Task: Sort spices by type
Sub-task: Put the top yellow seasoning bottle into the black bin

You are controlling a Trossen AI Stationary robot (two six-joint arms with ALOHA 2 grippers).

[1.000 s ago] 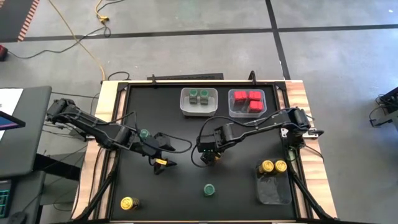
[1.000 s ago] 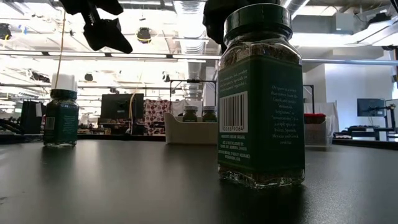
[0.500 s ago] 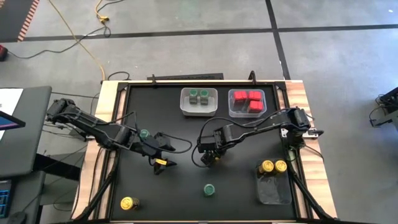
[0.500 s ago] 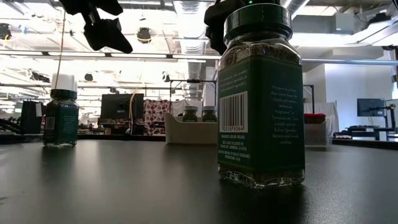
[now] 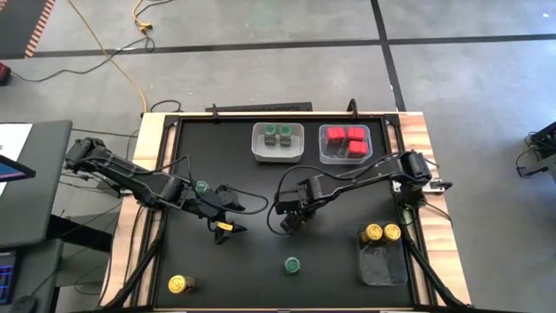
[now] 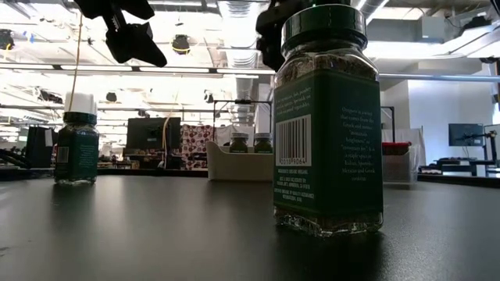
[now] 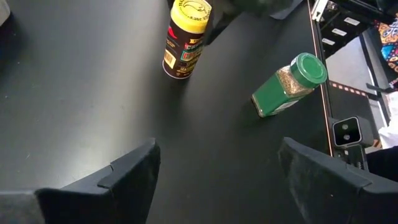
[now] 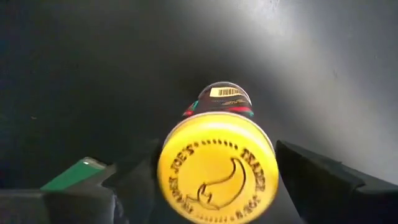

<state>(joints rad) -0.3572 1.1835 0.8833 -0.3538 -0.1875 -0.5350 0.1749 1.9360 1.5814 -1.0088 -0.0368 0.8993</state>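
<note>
High view, surface: black worktop [image 5: 252, 261] with pale wood side rails, standing on a grey concrete floor crossed by dark tape lines and a yellow cable.
Low view, room: large bright hall behind the worktop, ceiling lights, monitors and benches far off.
Far edge: white bin [image 5: 278, 142] holding green-lidded jars [image 5: 278, 134]; beside it a second bin [image 5: 345, 144] with red boxes [image 5: 346, 139].
Right edge: a clear tray [image 5: 383, 260] near the front corner, two yellow-lidded jars [image 5: 382, 233] at its far end.
Loose on the worktop: green jar [image 5: 293, 265] standing near the front middle, the same one that fills the low view up close [image 6: 328, 125]; another green jar [image 5: 201, 187] by the left arm; a yellow jar [image 5: 180, 284] at the front left corner.
Right gripper [image 5: 294, 217]: at mid-worktop, its fingers spread on either side of a yellow-lidded jar [image 8: 216, 165] standing upright between them; no contact can be made out.
Left gripper [image 5: 228, 221]: over the left middle, fingers wide apart, nothing between them.
Open room: bare black surface to either side of the green jar at the front centre and between the two arms.
Hard to tell: in the high view the right gripper covers its jar; in the low view both grippers are cut off at the upper edge.
</note>
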